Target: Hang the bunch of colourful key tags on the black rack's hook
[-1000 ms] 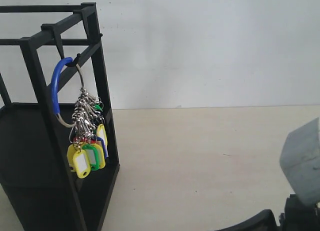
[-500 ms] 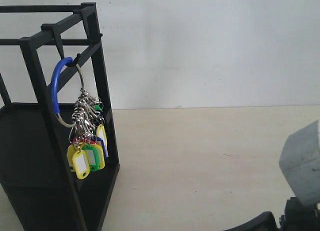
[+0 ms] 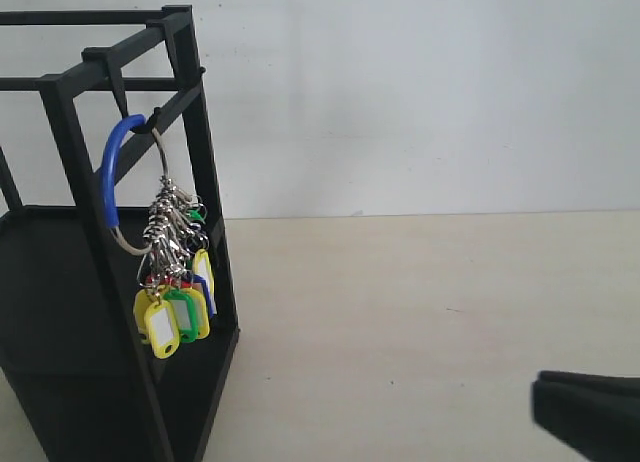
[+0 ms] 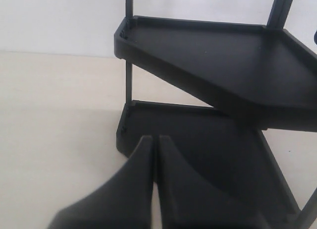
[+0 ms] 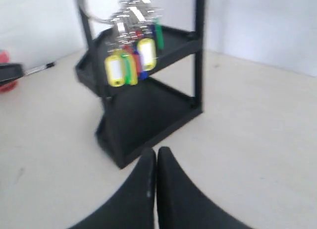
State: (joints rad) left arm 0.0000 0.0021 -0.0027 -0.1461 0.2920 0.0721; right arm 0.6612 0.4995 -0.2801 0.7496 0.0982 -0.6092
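Observation:
The colourful key tag bunch [image 3: 175,302] hangs free from the hook [image 3: 141,123] on the black rack's [image 3: 62,97] top bar. Its blue-sleeved wire loop [image 3: 110,172] sits over the hook, and the yellow, green, red and blue tags dangle beside the rack's front post. In the right wrist view the bunch [image 5: 130,60] shows far off in front of the rack [image 5: 148,115]. My right gripper [image 5: 156,153] is shut, holds nothing and is well above the table. My left gripper [image 4: 154,140] is shut and empty too, some way off from the rack.
The beige table [image 3: 420,312] stretches right of the rack, with a white wall behind. A black part of my right arm [image 3: 590,412] shows at the bottom right corner. A red object [image 5: 5,70] and a pen-like stick [image 5: 42,66] lie beyond the rack.
The grey block of my right arm has dropped out of the exterior view's right edge; only a black part remains at the bottom right. The bunch hangs unchanged.

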